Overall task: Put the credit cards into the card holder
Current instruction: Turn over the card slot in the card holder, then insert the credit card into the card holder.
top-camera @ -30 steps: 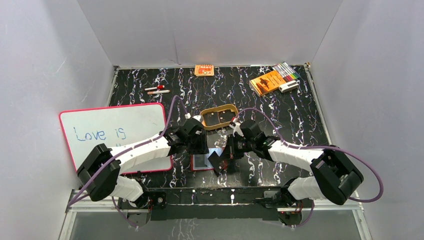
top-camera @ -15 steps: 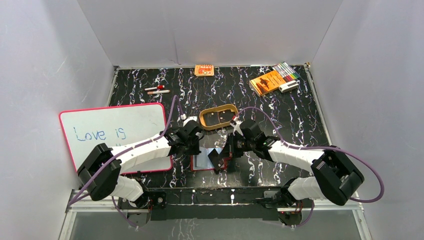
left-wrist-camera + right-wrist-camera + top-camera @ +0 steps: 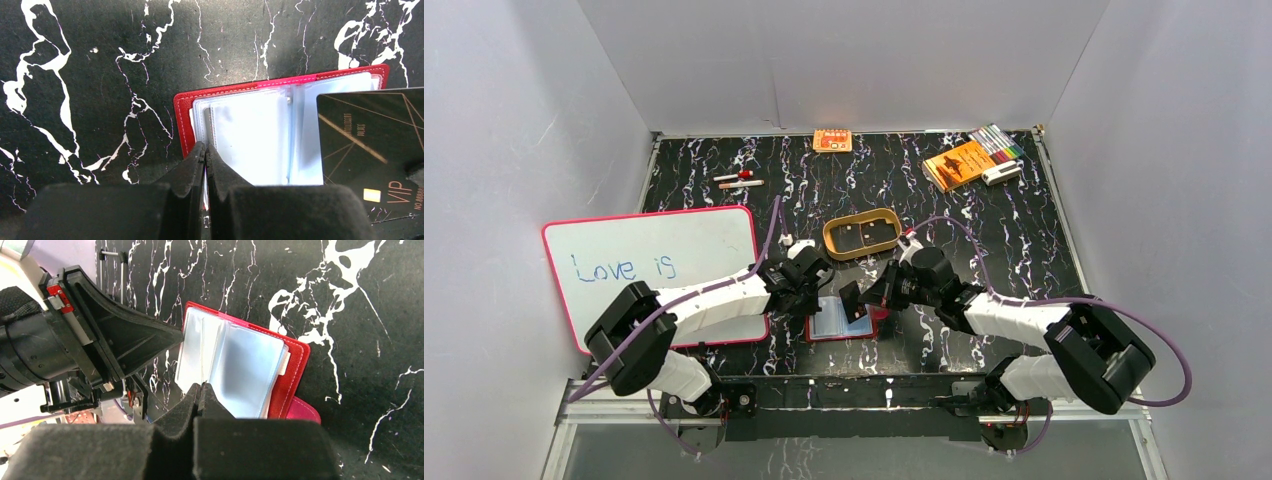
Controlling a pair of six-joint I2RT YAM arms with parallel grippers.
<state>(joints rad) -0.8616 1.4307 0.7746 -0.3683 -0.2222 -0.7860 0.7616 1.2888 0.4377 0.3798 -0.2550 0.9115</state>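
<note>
The card holder (image 3: pixel 836 327) lies open on the table, red with clear pale-blue sleeves (image 3: pixel 250 135). My left gripper (image 3: pixel 205 150) is shut on its left edge, pinching a sleeve there; the top view shows this gripper (image 3: pixel 810 300) at the holder's left side. My right gripper (image 3: pixel 201 387) is shut on a dark credit card (image 3: pixel 372 140) with gold lines and "VIP" lettering. It holds the card tilted just above the holder's right half (image 3: pixel 250 375). In the right wrist view the card shows only edge-on. From above, the card (image 3: pixel 853 299) hangs over the holder's top right.
A whiteboard (image 3: pixel 659 262) lies to the left under my left arm. A tan oval tray (image 3: pixel 862 216) sits just behind the holder. At the back lie an orange packet (image 3: pixel 832 140), an orange booklet (image 3: pixel 957 164), markers (image 3: pixel 997 142) and pens (image 3: pixel 738 180).
My left gripper has come down to the holder's left edge and closed on it. The right gripper has shifted the dark card only a little, still over the holder.
</note>
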